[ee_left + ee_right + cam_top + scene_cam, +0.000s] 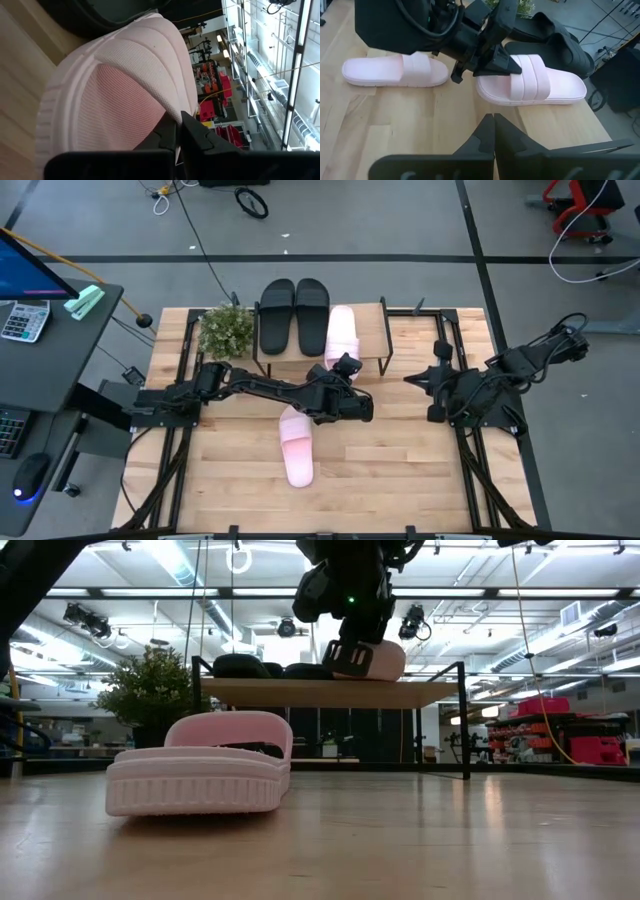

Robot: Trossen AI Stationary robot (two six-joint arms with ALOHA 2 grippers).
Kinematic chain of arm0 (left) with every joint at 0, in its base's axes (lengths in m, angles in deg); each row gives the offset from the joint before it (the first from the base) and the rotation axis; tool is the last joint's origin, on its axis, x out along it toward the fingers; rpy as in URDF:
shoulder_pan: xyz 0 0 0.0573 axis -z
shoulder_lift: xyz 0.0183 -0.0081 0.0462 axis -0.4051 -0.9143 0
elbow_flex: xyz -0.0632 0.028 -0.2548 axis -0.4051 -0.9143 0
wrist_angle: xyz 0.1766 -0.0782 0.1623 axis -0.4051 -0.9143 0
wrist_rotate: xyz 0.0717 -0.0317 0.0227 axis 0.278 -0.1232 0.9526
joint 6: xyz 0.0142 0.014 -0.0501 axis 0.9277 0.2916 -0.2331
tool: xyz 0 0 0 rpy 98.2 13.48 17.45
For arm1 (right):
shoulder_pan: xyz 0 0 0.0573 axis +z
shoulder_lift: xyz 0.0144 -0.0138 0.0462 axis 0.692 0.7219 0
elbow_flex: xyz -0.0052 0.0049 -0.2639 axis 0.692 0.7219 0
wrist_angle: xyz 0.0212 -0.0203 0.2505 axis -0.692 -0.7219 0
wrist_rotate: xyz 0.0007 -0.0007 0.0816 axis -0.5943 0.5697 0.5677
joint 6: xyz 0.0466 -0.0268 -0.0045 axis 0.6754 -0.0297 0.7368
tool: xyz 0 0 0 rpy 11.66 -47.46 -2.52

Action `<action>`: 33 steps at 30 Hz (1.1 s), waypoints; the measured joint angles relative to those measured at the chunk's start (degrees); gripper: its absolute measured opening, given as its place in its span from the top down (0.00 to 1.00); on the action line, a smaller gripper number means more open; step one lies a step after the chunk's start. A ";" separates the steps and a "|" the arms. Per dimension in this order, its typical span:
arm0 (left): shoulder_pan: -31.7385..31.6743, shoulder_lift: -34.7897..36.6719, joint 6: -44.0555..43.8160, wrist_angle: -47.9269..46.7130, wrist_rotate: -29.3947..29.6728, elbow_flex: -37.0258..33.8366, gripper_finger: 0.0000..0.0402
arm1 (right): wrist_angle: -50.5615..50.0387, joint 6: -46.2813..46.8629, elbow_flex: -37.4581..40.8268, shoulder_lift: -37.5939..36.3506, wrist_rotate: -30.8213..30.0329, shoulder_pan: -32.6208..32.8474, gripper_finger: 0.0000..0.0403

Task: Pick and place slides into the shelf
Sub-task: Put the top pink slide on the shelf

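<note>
On the shelf [370,330] [320,692], two black slides [293,313] [555,35] lie side by side, and a pale pink slide [341,330] [535,82] lies flat to their right. My left gripper [345,365] [178,127] is shut at that pink slide's near, toe end. The second pink slide [297,445] [200,765] rests sole-down on the table, nearer than the shelf. My right gripper [412,379] [493,120] is shut and hovers to the right of the shelf, touching nothing. My left gripper comes level from the table's near side, along the slide. Its shut fingers [502,66] lie at the toe-side edge of the strap. The strap's edge shows between the fingers. The slide lies flat on the shelf's top board.
A potted plant [225,330] [150,690] stands at the shelf's left end. The shelf's black legs [465,720] stand on the slatted tabletop. Bare wood lies near and right of the loose pink slide. A desk with a calculator [25,320] is off the table's left.
</note>
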 joint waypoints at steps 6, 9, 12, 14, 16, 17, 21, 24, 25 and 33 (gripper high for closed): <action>-0.18 0.01 -0.35 -0.49 -0.61 0.00 0.92 | -0.07 -0.02 0.00 1.34 0.00 0.00 1.00; -0.29 0.00 -0.38 -0.47 -0.70 0.00 0.92 | -0.05 -0.02 0.00 1.37 0.00 0.02 1.00; -0.29 0.00 -0.34 -0.47 -0.70 0.00 0.93 | -0.07 -0.02 0.00 1.37 0.00 0.02 1.00; -0.33 0.00 -0.32 -0.46 -0.71 0.00 0.93 | -0.05 0.00 0.00 1.37 0.10 0.02 1.00; -0.42 0.00 -0.32 -0.46 -0.73 0.00 0.94 | -0.05 -0.02 0.00 1.37 0.39 0.04 1.00; -0.48 0.00 -0.32 -0.45 -0.74 0.00 0.94 | -0.06 -0.02 0.00 1.37 0.40 0.04 1.00; -0.76 0.00 -0.29 -0.41 -0.81 0.00 0.91 | -0.05 0.00 0.00 1.37 0.42 0.04 1.00; -0.92 0.00 -0.30 -0.36 -0.83 0.00 0.90 | -0.05 0.00 0.00 1.37 0.42 0.04 1.00; -0.92 0.00 -0.28 -0.35 -0.83 0.00 0.90 | -0.05 -0.02 0.00 1.37 0.42 0.04 1.00; -0.97 0.00 -0.26 -0.34 -0.83 0.00 0.91 | -0.05 0.00 0.00 1.37 0.72 0.04 1.00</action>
